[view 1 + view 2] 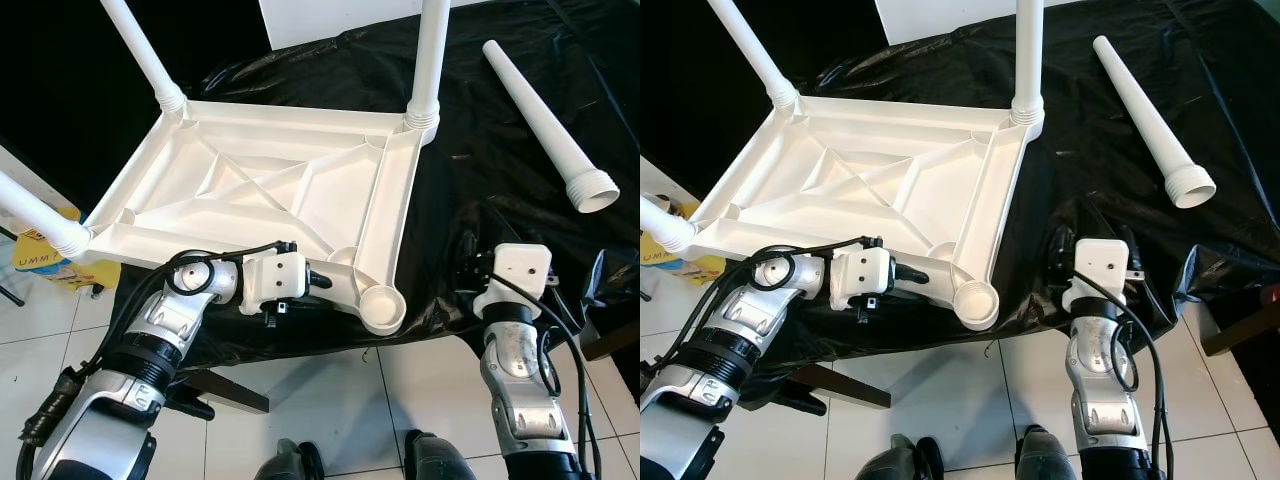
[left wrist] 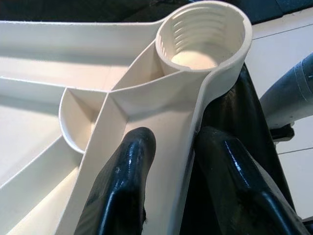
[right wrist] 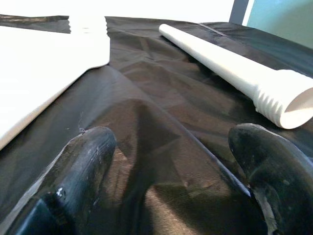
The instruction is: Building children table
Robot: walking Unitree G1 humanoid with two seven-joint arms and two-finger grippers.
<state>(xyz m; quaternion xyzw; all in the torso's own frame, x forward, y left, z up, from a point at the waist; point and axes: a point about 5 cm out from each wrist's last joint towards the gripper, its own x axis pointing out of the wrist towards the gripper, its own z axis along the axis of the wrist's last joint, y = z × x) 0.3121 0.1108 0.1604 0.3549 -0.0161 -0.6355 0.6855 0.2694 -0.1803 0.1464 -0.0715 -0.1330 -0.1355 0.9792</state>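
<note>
Silver arms (image 1: 150, 345) — black cables, fingers (image 2: 122, 191)

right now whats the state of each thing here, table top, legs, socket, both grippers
table top: upside down on the black sheet
fitted legs: three screwed in, standing up
loose leg: lying on the sheet, not fitted
near corner socket: empty, threads showing
left gripper: partly open around the table top's rim beside the socket
right gripper: open, above the sheet, holding nothing

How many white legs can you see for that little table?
4: three screwed into the upturned tabletop, at its far-left, far-right and near-left corners; one loose leg lies on the black sheet.
</note>
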